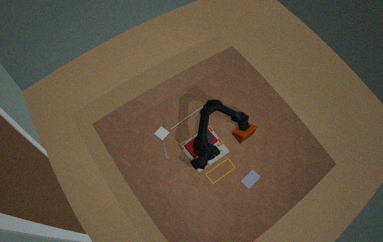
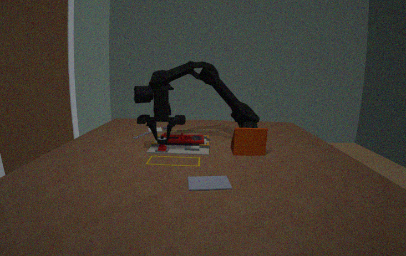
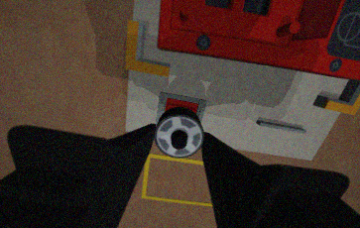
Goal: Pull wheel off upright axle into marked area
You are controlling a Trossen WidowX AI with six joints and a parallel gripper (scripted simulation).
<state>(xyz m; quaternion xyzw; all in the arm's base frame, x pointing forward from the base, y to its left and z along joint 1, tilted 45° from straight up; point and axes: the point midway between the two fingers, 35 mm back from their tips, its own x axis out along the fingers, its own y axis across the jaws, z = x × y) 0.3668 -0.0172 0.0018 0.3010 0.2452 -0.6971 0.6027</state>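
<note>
The wheel (image 3: 180, 138), grey with a dark hub, sits between my two black fingers. It is over a small red block (image 3: 180, 104) (image 2: 162, 148) at the front edge of the white baseplate (image 3: 285, 141) (image 2: 179, 150) (image 1: 224, 151). My gripper (image 3: 179, 133) (image 2: 161, 142) points straight down and is shut on the wheel's rim. The axle is hidden under the wheel. The marked area, a yellow rectangle (image 3: 146, 175) (image 2: 172, 165) (image 1: 217, 165), lies on the table just in front of the plate. In the overhead view the arm hides the gripper and the wheel.
A red assembly (image 3: 255, 35) (image 2: 182, 138) (image 1: 190, 145) fills the back of the plate. An orange box (image 1: 244, 133) (image 2: 249, 141) stands at the arm's base. A grey tile (image 1: 250, 178) (image 2: 209, 183) lies beyond the rectangle. A white tile (image 1: 161, 133), a thin stick (image 1: 185, 119) and a grey rod (image 1: 165, 150) lie on the plate's other side.
</note>
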